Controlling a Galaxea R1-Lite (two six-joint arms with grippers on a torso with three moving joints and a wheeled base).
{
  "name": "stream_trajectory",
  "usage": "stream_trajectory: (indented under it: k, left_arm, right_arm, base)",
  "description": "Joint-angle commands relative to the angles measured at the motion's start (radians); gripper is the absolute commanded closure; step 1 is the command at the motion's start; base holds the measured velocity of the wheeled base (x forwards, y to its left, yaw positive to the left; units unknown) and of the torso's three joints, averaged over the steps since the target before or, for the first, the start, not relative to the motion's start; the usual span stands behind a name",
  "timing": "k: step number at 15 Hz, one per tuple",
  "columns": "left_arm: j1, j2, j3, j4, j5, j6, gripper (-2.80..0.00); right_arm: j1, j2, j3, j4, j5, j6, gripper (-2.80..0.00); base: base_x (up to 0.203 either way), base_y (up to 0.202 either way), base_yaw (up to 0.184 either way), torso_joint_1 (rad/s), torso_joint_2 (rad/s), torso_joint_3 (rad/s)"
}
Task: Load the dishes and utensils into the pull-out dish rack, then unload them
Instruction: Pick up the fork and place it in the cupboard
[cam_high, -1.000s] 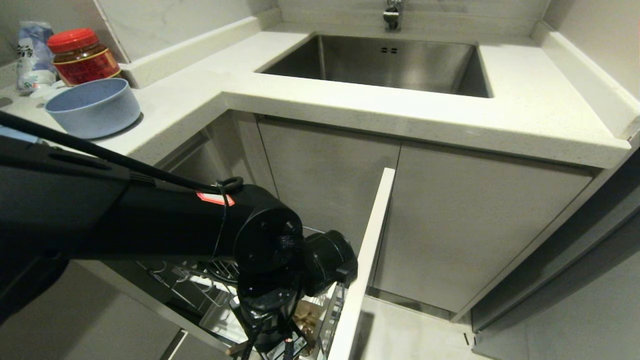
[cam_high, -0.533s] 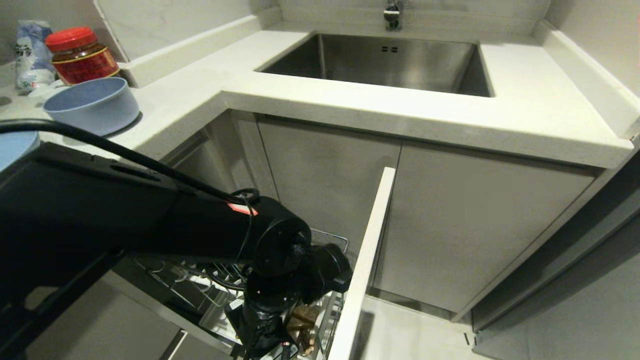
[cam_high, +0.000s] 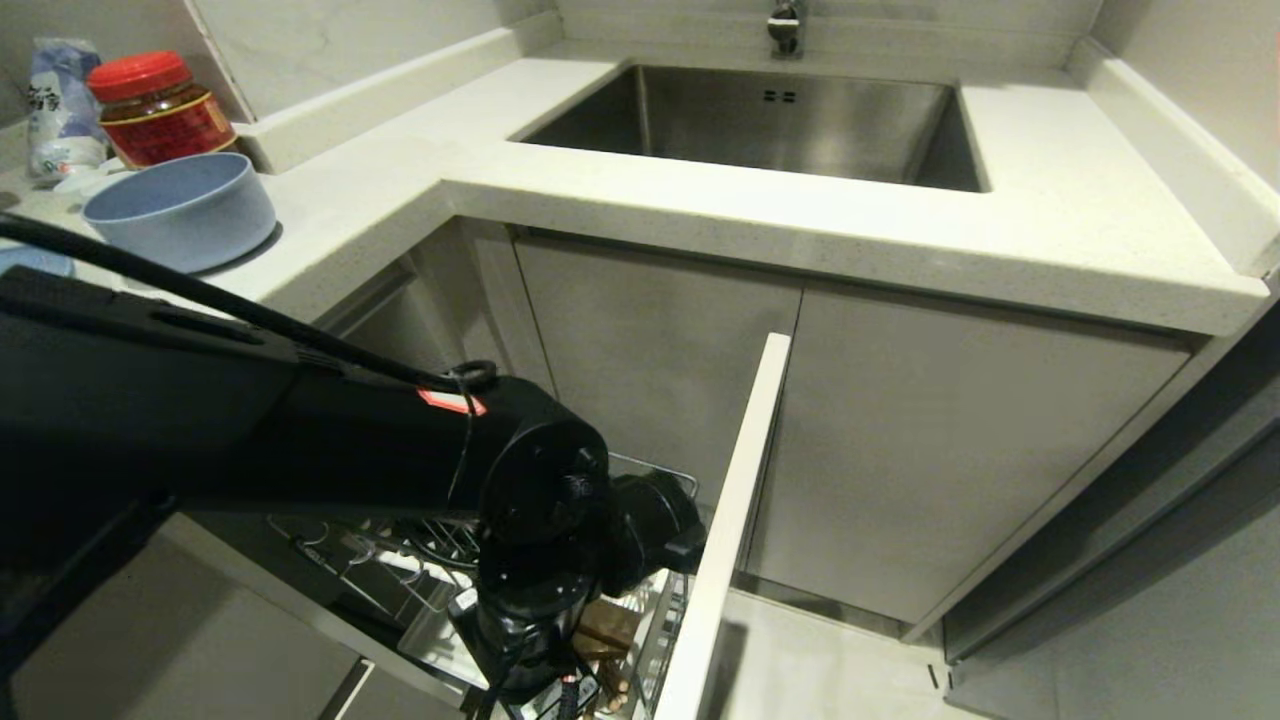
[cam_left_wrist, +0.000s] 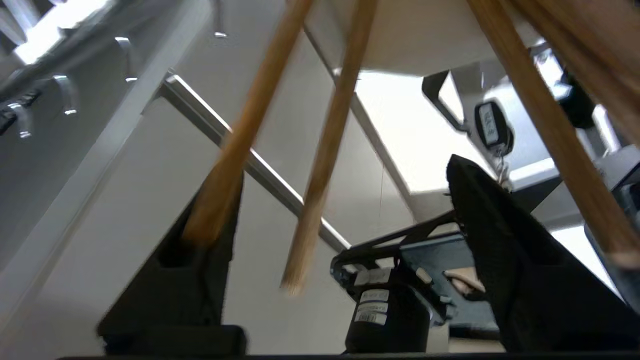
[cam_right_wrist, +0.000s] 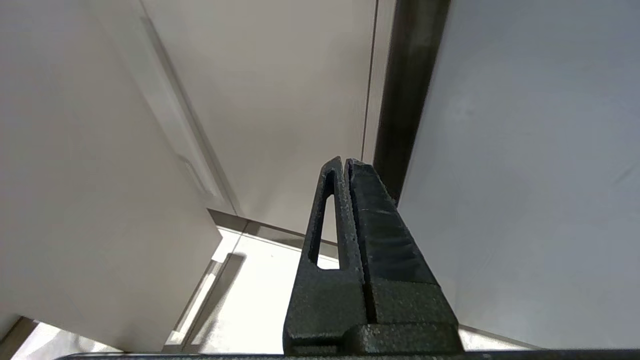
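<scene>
Upper left of the head view, the bowl (cam_high: 180, 210) looks matt, pale blue. The sink (cam_high: 760, 125) at top centre is brushed steel, set in a speckled, stone-like countertop (cam_high: 1050, 230). The pull-out dish rack (cam_high: 440, 560) at the bottom shows shiny chrome wire. In the left wrist view, the chopsticks (cam_left_wrist: 325, 150) are smooth light wood between rough black plastic fingers (cam_left_wrist: 505, 250).

A pale speckled stone counter (cam_high: 700, 215) bends in an L around the corner, with a raised backsplash ledge at 11 o'clock. A rectangular brushed-steel sink (cam_high: 760, 125) is set in it at 12 o'clock, a chrome tap (cam_high: 785, 25) above. Flat grey cabinet doors (cam_high: 900, 450) stand beneath; light grey floor (cam_high: 810, 660) shows at 6 o'clock.
</scene>
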Motion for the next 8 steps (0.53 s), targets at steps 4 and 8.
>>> stream_trajectory:
  k: [4, 8]
  left_arm:
    - [-0.001, -0.153, 0.002, 0.011, 0.119, -0.088, -2.8]
    - [-0.001, -0.281, 0.0, 0.059, 0.18, -0.111, 0.0]
  right_arm:
    - [0.0, -0.001, 0.026, -0.001, 0.0, 0.0, 0.0]
    - [0.0, -0.001, 0.026, 0.0, 0.0, 0.0, 0.0]
  base:
    - [0.0, 0.0, 0.0, 0.0, 0.0, 0.0]
    - [0.0, 0.0, 0.0, 0.0, 0.0, 0.0]
